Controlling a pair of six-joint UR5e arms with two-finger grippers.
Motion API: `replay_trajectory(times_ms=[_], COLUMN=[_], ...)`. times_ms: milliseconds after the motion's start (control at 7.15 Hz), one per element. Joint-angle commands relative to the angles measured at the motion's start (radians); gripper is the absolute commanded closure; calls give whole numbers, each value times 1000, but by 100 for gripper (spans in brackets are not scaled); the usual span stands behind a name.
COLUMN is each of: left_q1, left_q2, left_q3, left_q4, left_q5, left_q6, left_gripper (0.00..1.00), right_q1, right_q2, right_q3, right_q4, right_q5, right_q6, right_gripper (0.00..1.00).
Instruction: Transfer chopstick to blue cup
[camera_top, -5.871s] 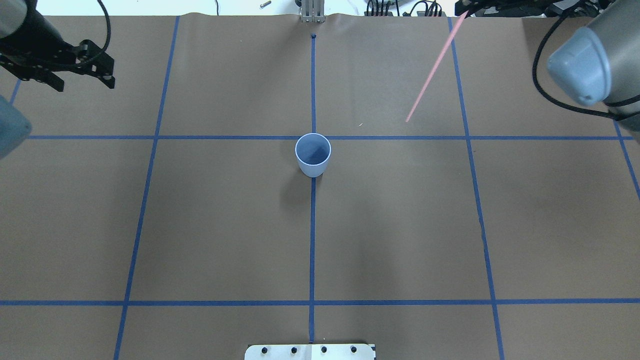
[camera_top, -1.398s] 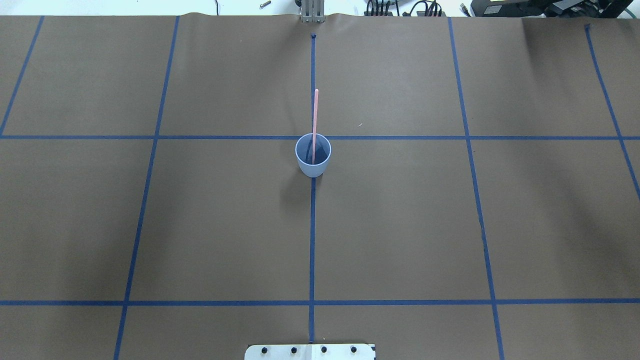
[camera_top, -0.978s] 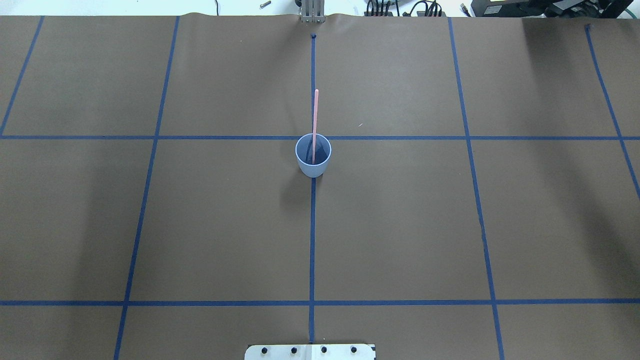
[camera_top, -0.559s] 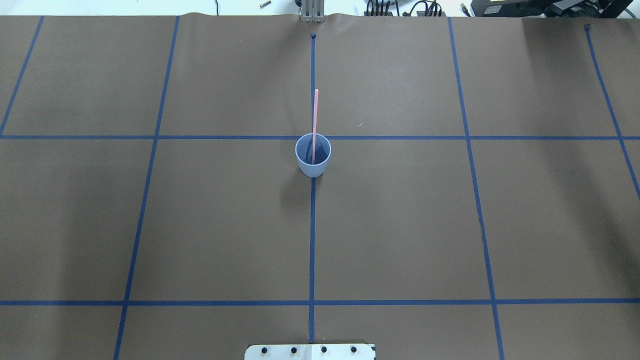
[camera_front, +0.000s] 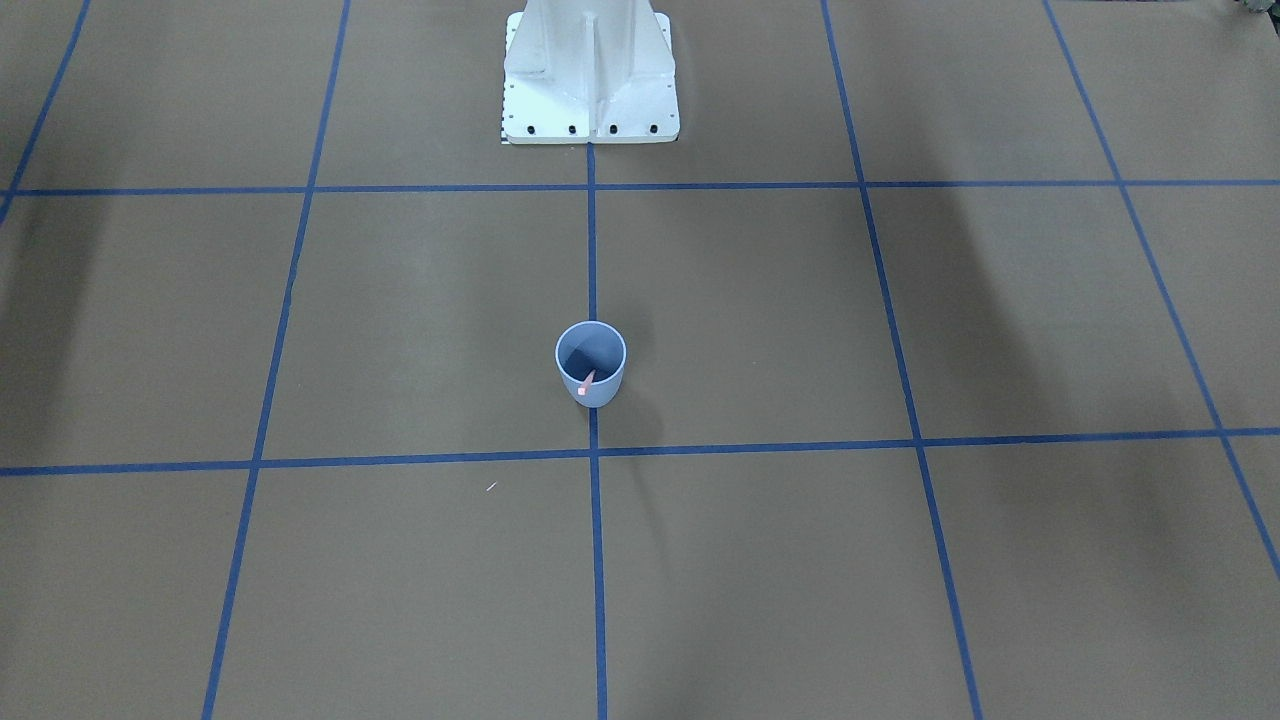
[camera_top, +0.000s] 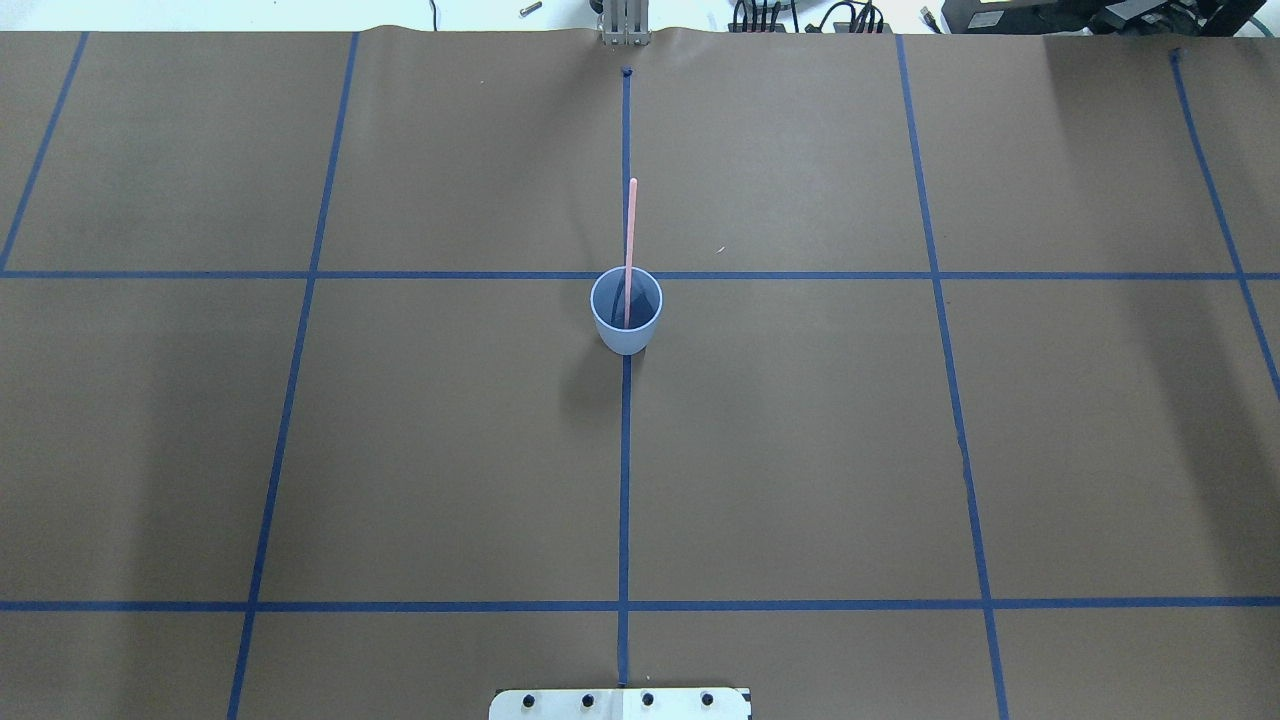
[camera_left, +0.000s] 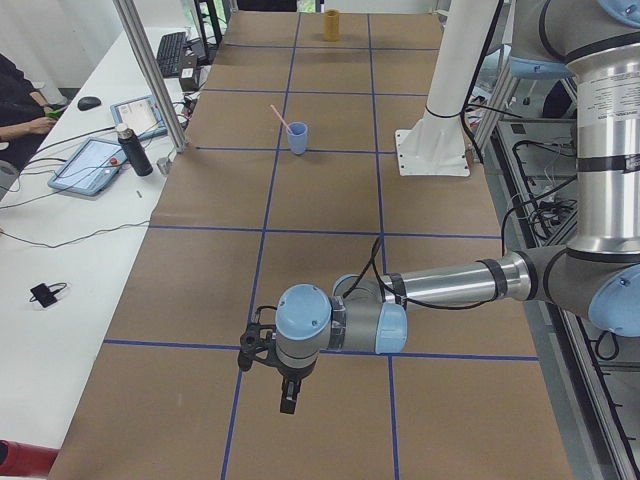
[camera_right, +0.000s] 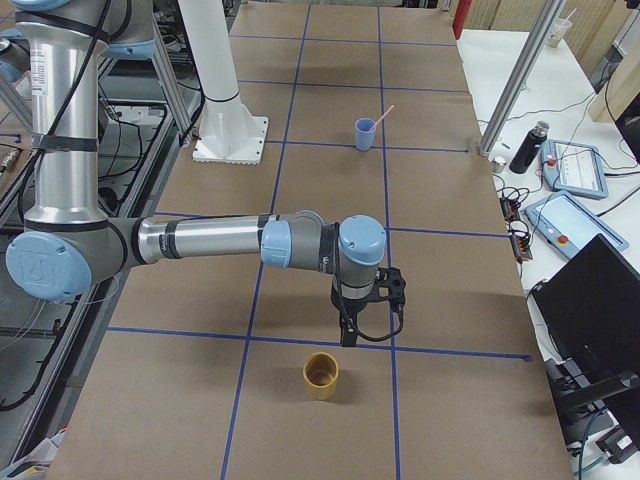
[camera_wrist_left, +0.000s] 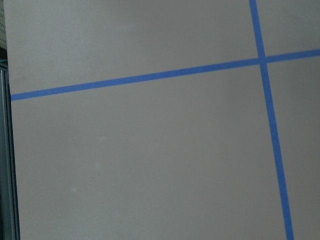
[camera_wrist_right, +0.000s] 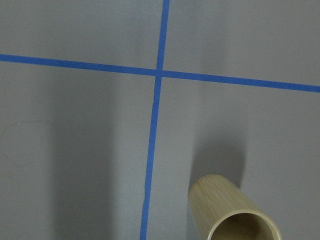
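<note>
The blue cup (camera_top: 626, 310) stands upright at the middle of the table, also in the front view (camera_front: 590, 362). One pink chopstick (camera_top: 630, 230) stands in it, leaning on the far rim, with its top end in the front view (camera_front: 586, 382). No gripper holds it. My left gripper (camera_left: 286, 400) hangs over the table's left end, far from the cup. My right gripper (camera_right: 346, 335) hangs over the right end, just beyond a bamboo cup (camera_right: 321, 375). Both show only in side views, so I cannot tell whether they are open or shut.
The bamboo cup also shows in the right wrist view (camera_wrist_right: 230, 215). The robot's white pedestal (camera_front: 590, 70) stands at the near edge. A dark bottle (camera_left: 131, 152) and tablets (camera_left: 95, 165) lie on the white side table past the far edge.
Since 5.9 s ago the chopstick has gone from the right gripper into the blue cup and both arms have left the overhead view. Nothing on the table has moved in the last 1.4 s.
</note>
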Motion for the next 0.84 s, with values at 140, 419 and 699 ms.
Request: replay_trajectory(times_ms=[140,419,699], left_q1=[60,85,85], left_q2=[8,9,12], left_q3=[-180,-191,-183], left_q4=[108,113,113], left_q5=[0,0,0], left_q6=[-126,-155,-160], left_gripper=[2,2,2], right_q1=[25,36,36], right_q2=[-23,-20,-14], right_q3=[-4,-1,4], right_q4=[6,6,5], right_q5=[85,87,87], right_q6=[1,5,10], right_gripper=[0,0,0])
